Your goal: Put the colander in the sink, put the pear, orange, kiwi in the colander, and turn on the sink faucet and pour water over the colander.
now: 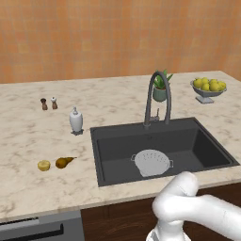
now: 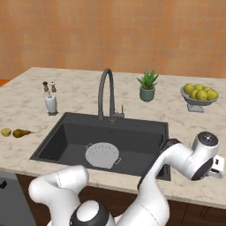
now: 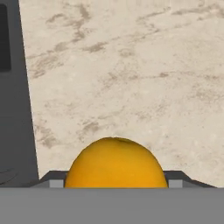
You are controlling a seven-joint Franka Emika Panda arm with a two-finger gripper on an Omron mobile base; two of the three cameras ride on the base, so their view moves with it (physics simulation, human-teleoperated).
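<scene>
Hand view: gripper [image 3: 114,186] clamped on round bright orange fruit [image 3: 115,162] over beige marble counter [image 3: 131,78]; dark grey sink [image 3: 17,122] lies left; perforated colander in it, out of this view.

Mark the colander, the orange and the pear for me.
colander [image 1: 151,163], left base view, middle of its perforated bowl.
orange [image 3: 115,164], hand view, centre of its visible peel.
pear [image 1: 62,163], left base view, its rounded body.

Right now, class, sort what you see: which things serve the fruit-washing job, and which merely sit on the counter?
Job:
colander, in the sink
faucet
pear
kiwi
orange, between the jaws

Lying about:
lemon bowl
plant
soap bottle
two shakers
</scene>
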